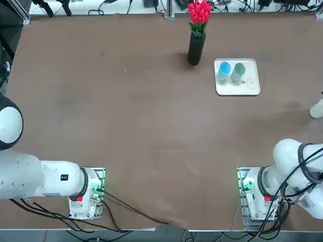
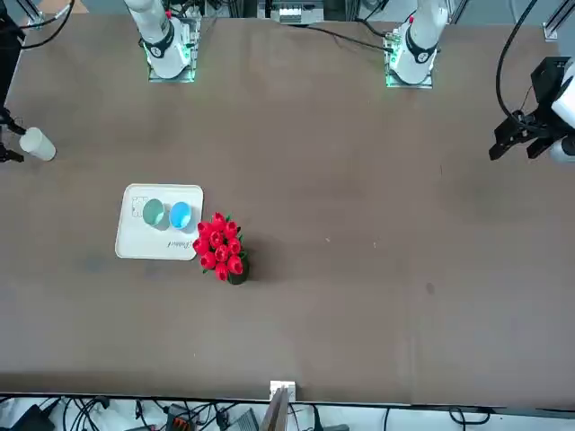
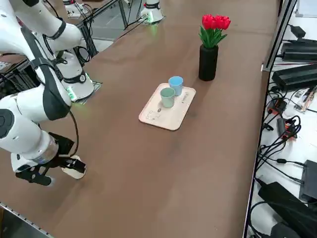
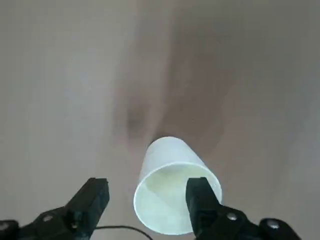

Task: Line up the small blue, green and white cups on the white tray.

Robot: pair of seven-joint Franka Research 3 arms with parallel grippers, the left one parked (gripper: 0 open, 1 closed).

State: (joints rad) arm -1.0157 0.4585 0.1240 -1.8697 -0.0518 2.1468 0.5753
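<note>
Across the wide, flat brown table (image 1: 151, 116), taking 12 o'clock in the top view as straight away from the arm bases, the jointed white right arm (image 1: 287, 171) has its base near the edge at about 5 o'clock. It reaches out of that view past the 4 o'clock side.

The tall black vase with red flowers (image 1: 197, 48) stands upright near the far edge, at about 10 o'clock from the square, rounded-corner white tray (image 1: 229, 89). The tray lies flat, at roughly 12 o'clock from the right arm's base and well apart from it.

The black two-finger right gripper (image 4: 147, 189) is at the white cup, well apart from the tray. It is released: its fingers stand wide apart, one of them overlapping the cup's mouth in the wrist view. I cannot tell whether that finger touches the cup.

Of the three small round plastic cups, the light blue cup (image 1: 224, 71) and the pale grey-green cup (image 1: 238, 73) stand upright on the tray, mouths up, towards its 12 o'clock side. Blue is just beside green, at its 9 o'clock. The white cup (image 1: 317, 109) is off the tray, at about 4 o'clock from it; whether it stands upright is unclear.
</note>
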